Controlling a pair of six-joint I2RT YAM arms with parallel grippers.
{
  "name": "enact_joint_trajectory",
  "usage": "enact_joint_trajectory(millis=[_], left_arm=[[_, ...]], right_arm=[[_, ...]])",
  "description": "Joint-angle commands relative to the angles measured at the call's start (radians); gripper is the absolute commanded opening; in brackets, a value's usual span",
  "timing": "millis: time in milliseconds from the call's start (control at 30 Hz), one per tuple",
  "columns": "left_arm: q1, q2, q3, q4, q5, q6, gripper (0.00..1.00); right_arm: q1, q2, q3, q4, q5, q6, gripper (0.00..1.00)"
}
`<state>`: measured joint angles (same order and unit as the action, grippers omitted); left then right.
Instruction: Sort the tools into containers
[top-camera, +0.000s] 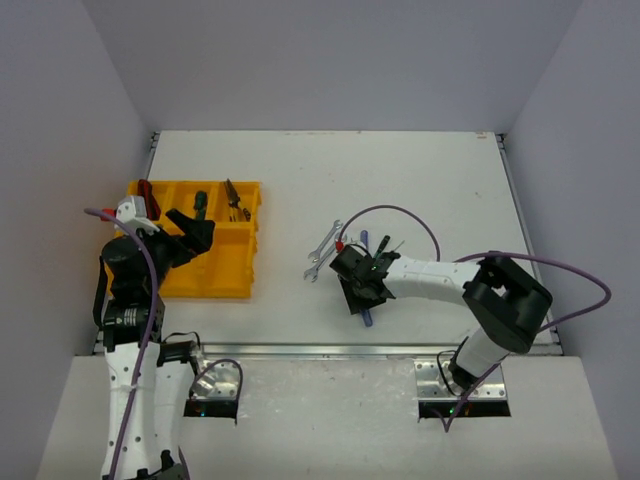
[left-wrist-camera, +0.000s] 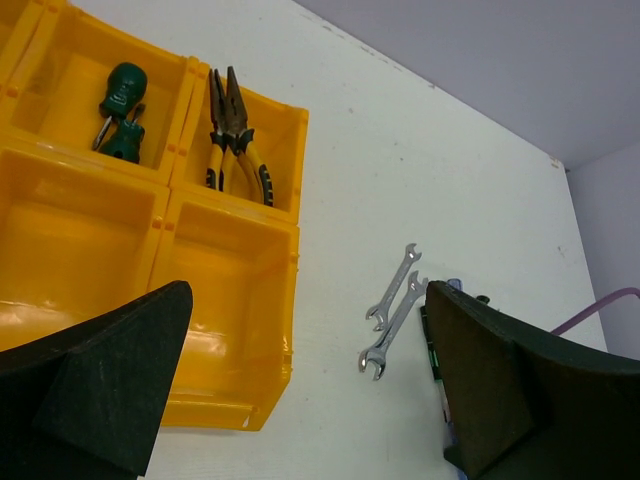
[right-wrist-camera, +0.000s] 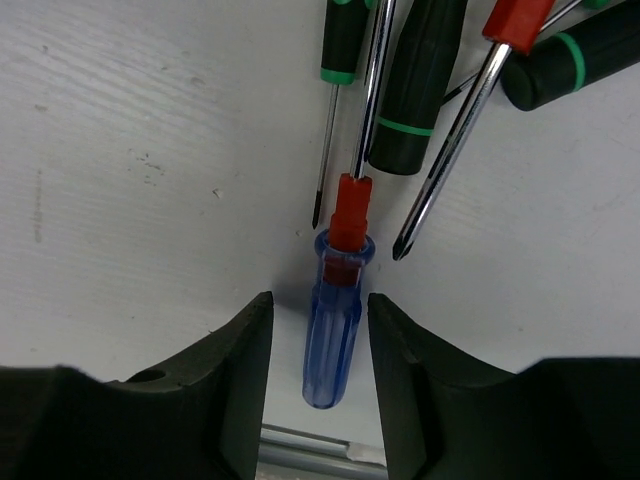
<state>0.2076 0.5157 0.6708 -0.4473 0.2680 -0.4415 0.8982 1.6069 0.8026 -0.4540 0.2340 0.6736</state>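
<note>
Two arms work over a white table (top-camera: 300, 170). Right gripper (right-wrist-camera: 320, 305), centre of the top view, straddles the blue screwdriver (right-wrist-camera: 333, 335) by its handle. Its jaws stand either side with a gap showing, not yet clamped, likely lined up to lift it clear of the other screwdrivers (right-wrist-camera: 420, 90). Left gripper (left-wrist-camera: 305, 295) hangs wide open and empty over the yellow tray (top-camera: 215, 285) at left, probably ready to receive. Two wrenches (left-wrist-camera: 393, 310) lie loose between.

Left gripper (left-wrist-camera: 308, 300) spread wide, right gripper (right-wrist-camera: 320, 300) low, fingers (right-wrist-camera: 230, 400) narrowly apart
</note>
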Motion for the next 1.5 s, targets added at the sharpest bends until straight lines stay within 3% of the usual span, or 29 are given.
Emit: enact_joint_trajectory(millis=[0, 133, 367, 500, 600, 700, 833, 1033, 1200, 1233, 1300, 1333, 1400, 1467], left_arm=[[-0.011, -0.003, 0.013, 0.051, 0.032, 0.020, 1.00], [-0.010, -0.011, 0.009, 0.056, 0.043, 0.020, 1.00], [-0.011, 0.019, 0.006, 0.075, 0.126, 0.024, 1.00], [-0.012, 0.050, -0.032, 0.123, 0.285, -0.005, 1.00], [-0.022, 0.078, -0.106, 0.258, 0.471, -0.077, 1.00], [-0.119, 0.052, -0.266, 0.527, 0.550, -0.305, 1.00], [-0.328, 0.034, -0.353, 0.816, 0.477, -0.459, 1.00], [-0.589, 0.127, -0.372, 0.914, 0.304, -0.453, 0.94], [-0.660, 0.208, -0.367, 0.952, 0.241, -0.450, 0.57], [-0.663, 0.217, -0.361, 0.953, 0.240, -0.448, 0.47], [-0.681, 0.239, -0.348, 0.953, 0.240, -0.445, 0.15], [-0.688, 0.243, -0.342, 0.950, 0.241, -0.443, 0.05], [-0.691, 0.249, -0.320, 0.924, 0.233, -0.426, 0.00], [-0.692, 0.243, -0.297, 0.835, 0.188, -0.400, 0.00]], right_arm=[[0.001, 0.052, -0.015, 0.041, 0.002, 0.018, 0.40], [0.004, 0.052, -0.026, 0.049, -0.010, 0.031, 0.22], [0.022, -0.074, -0.001, -0.034, 0.038, 0.083, 0.07], [0.036, -0.191, 0.027, -0.078, 0.054, 0.075, 0.04], [0.051, -0.285, 0.033, -0.019, -0.007, 0.024, 0.03], [0.061, -0.385, -0.048, 0.228, -0.257, -0.067, 0.01], [0.061, -0.452, -0.104, 0.482, -0.485, -0.065, 0.00], [0.081, -0.447, -0.080, 0.642, -0.648, -0.026, 0.00], [0.108, -0.417, -0.025, 0.655, -0.674, -0.029, 0.00], [0.114, -0.415, -0.020, 0.656, -0.673, -0.028, 0.00], [0.114, -0.411, -0.009, 0.653, -0.658, -0.030, 0.00], [0.114, -0.411, -0.008, 0.652, -0.652, -0.030, 0.00], [0.114, -0.414, -0.008, 0.644, -0.618, -0.034, 0.03], [0.114, -0.420, -0.013, 0.631, -0.581, -0.034, 0.28]])
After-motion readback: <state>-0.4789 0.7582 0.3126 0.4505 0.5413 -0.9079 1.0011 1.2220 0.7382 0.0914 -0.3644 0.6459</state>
